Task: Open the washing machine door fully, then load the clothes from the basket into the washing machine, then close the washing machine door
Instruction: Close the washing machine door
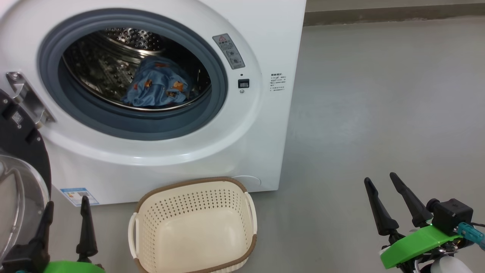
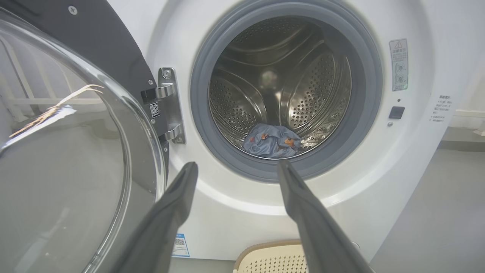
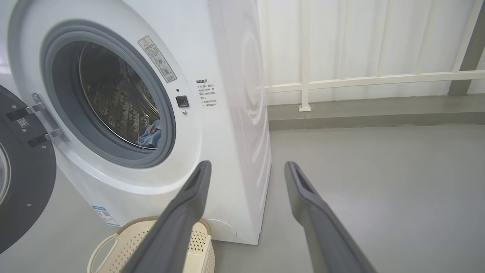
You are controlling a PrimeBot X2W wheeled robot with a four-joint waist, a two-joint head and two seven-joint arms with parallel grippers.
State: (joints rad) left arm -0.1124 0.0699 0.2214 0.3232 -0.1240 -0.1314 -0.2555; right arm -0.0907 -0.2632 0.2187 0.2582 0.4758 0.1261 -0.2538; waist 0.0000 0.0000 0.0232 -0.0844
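Head view: the left gripper [image 1: 66,202] has its two fingers spread apart and holds nothing. The door [image 1: 26,151] hangs open just to its left, the glass bulge close beside the outer finger. Ahead and to the right of this gripper the basket [image 1: 189,182] stands on the floor [image 1: 379,94], and it looks empty. Higher up, beyond the fingertips, the clothes [image 1: 157,89] lie in the drum [image 1: 113,49] of the washing machine [image 1: 265,45]. The right gripper [image 1: 382,179], also spread and empty, hangs over bare floor with the basket well off to its left.

Left wrist view: the door's glass takes up the space left of the fingers. The hinge [image 2: 170,106] is ahead of the left finger, and the clothes sit low in the drum between the two fingertips, behind the gasket [image 2: 199,94].

Right wrist view: the machine stands ahead and to the left, with the basket under the left finger.

Loading looks done, so the door is what remains. It is stiff and should swing easily on its hinge. The glass is rounded and likely too slick to pinch. A flat push on the dark rim, on the side far from the hinge, seems the best hold. The soft clothes lie clear of the gasket.
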